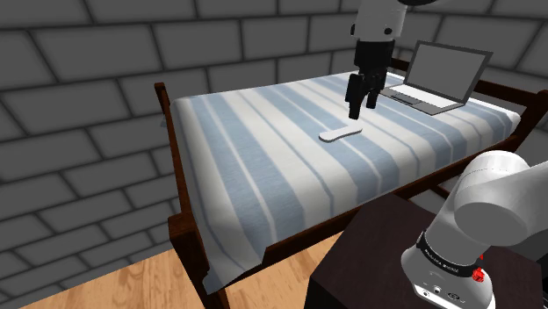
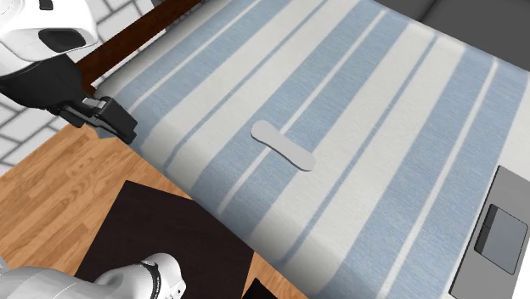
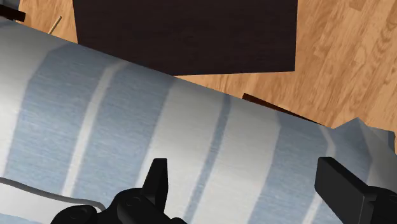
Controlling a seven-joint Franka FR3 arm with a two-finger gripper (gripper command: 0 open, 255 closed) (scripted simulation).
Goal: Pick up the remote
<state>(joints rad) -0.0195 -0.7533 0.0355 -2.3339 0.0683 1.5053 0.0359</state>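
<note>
The remote [image 1: 341, 134] is a slim, flat white bar lying on the blue-and-white striped bed cover [image 1: 263, 167], near the middle of the bed. My black gripper [image 1: 356, 109] hangs high above the bed, off to the side of the remote away from the laptop, pointing down. In the second exterior view the remote [image 2: 283, 145] lies at a slant across the stripes, with the gripper [image 2: 119, 126] high at that view's left. In the wrist view the gripper [image 3: 251, 184] is open with only striped cover between its fingers [image 3: 157, 181]. A pale flat edge, probably the remote [image 3: 44, 194], lies outside the left finger.
An open grey laptop [image 1: 436, 79] sits on the bed behind the gripper, also seen at the second exterior view's lower right as the laptop [image 2: 499, 231]. A dark wooden bed frame [image 1: 167, 132] rims the mattress. The dark stand [image 1: 386, 255] and the wood floor [image 1: 123, 281] lie below.
</note>
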